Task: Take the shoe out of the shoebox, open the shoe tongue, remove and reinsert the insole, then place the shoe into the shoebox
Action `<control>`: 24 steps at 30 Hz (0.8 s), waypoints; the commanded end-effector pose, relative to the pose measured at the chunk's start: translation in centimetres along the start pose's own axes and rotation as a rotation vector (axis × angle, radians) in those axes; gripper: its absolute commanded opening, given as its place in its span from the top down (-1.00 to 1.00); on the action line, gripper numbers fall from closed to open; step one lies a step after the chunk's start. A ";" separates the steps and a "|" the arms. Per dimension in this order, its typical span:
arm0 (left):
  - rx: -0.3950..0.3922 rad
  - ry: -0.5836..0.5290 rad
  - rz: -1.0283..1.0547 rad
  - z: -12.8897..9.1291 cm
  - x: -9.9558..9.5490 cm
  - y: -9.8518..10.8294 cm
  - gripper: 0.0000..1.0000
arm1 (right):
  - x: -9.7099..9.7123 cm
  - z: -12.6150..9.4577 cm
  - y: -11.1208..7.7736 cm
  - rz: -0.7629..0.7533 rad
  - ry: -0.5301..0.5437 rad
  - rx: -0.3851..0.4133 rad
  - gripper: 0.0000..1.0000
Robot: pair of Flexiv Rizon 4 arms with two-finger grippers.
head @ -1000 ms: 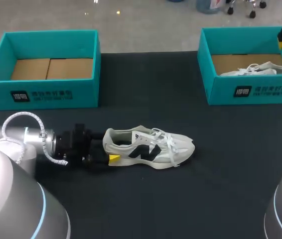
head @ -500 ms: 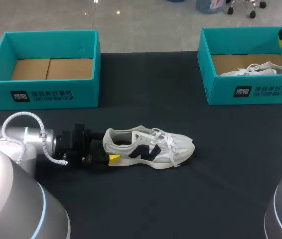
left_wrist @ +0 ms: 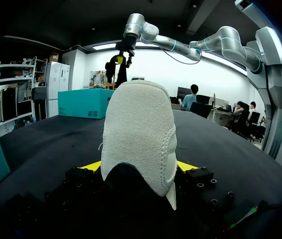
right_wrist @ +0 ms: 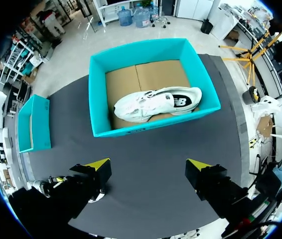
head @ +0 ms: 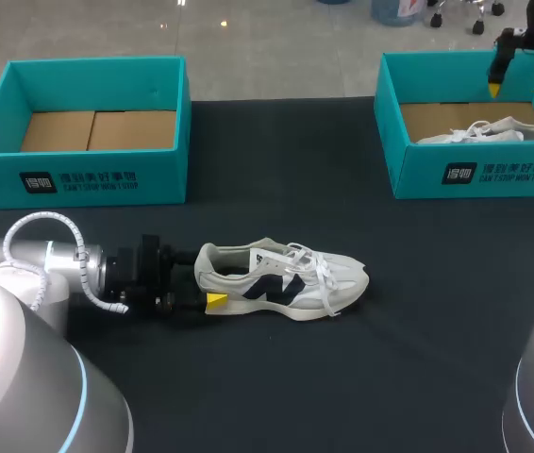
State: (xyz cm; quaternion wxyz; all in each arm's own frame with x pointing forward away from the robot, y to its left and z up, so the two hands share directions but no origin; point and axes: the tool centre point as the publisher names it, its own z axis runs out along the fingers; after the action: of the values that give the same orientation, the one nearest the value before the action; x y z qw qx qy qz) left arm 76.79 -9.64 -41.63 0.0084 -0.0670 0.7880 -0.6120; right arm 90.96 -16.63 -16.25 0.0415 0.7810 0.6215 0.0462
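Observation:
A white sneaker with a dark side logo [head: 281, 281] lies on its sole on the black table [head: 276, 170], toe pointing right. My left gripper [head: 212, 285] is at its heel. In the left wrist view the suede heel [left_wrist: 140, 134] fills the gap between the yellow fingertips [left_wrist: 92, 165], which press it from both sides. A second white shoe [right_wrist: 156, 104] lies inside the teal shoebox [head: 475, 175] at the back right. High above that box hangs my right gripper [right_wrist: 148, 164], fingers wide open and holding nothing; it is also in the head view, right gripper [head: 527, 92].
A second teal box [head: 88, 179] with a bare cardboard floor stands at the back left. Bare black table lies between the two boxes and in front of the sneaker.
My right gripper has shifted left over the right box, so both yellow tips now show. The left arm and the sneaker have stayed still.

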 end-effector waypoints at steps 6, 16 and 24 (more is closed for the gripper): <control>-0.003 -0.002 -0.001 -0.1 0.1 0.0 1.00 | 2.8 0.0 -6.3 -0.063 -0.048 0.015 -1.00; -0.003 -0.002 -0.001 -0.1 0.1 0.0 1.00 | 2.8 0.0 -6.3 -0.063 -0.048 0.015 -1.00; -0.003 -0.002 -0.001 -0.1 0.1 0.0 1.00 | 3.8 0.8 -6.7 -0.021 -0.061 -0.015 -1.00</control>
State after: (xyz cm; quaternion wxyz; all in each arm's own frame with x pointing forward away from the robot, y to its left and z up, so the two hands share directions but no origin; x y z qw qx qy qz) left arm 76.78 -9.64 -41.64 0.0084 -0.0671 0.7880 -0.6119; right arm 85.49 -12.47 -17.07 0.0534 0.7679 0.6379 0.0232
